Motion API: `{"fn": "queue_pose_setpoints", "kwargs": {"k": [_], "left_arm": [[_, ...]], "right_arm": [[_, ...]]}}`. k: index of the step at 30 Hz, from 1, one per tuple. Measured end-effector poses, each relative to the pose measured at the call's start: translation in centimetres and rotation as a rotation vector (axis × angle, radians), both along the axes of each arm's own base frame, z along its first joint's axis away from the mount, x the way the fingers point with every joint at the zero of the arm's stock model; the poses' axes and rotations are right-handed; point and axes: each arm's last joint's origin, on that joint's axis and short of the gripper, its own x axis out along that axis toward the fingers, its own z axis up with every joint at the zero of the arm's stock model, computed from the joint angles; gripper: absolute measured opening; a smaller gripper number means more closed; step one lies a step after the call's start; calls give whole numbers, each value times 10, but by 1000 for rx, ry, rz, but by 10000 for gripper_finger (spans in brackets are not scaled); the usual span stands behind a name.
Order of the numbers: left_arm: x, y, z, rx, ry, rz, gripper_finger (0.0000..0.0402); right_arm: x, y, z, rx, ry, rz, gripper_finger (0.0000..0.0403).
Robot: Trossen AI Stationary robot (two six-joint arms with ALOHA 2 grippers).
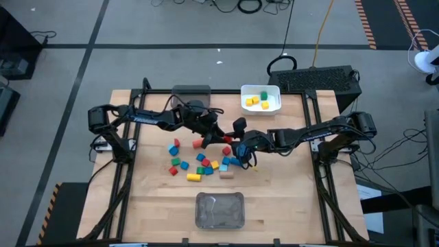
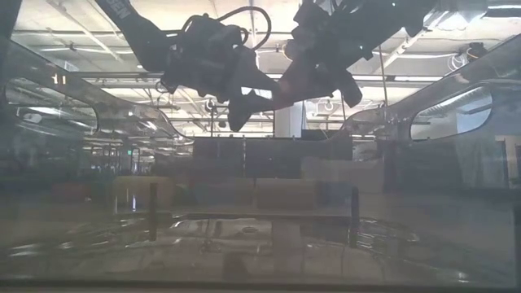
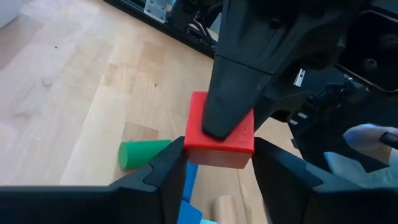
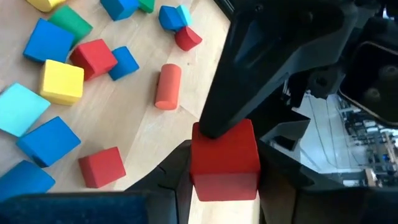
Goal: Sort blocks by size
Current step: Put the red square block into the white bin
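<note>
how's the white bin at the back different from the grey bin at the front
The white bin is bright white, and the grey bin is dull grey. The white bin holds yellow blocks and a green block, and the grey bin shows no blocks. The white bin sits at the table's far edge towards the right arm's side, the grey bin at the near edge, about centred. Both are rectangular with rounded corners.
</note>
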Motion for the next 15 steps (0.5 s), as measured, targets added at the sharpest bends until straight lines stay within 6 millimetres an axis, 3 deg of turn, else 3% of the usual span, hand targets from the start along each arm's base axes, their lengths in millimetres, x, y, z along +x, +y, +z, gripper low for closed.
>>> {"fn": "queue_pose_setpoints", "kwargs": {"k": [9, 15], "left_arm": [[-7, 15, -3, -16, 32, 6, 225], [-11, 27, -4, -6, 31, 45, 226]], "right_arm": [[-6, -4, -6, -24, 57, -134, 125], [-15, -28, -16, 51, 144, -292, 125]]}}
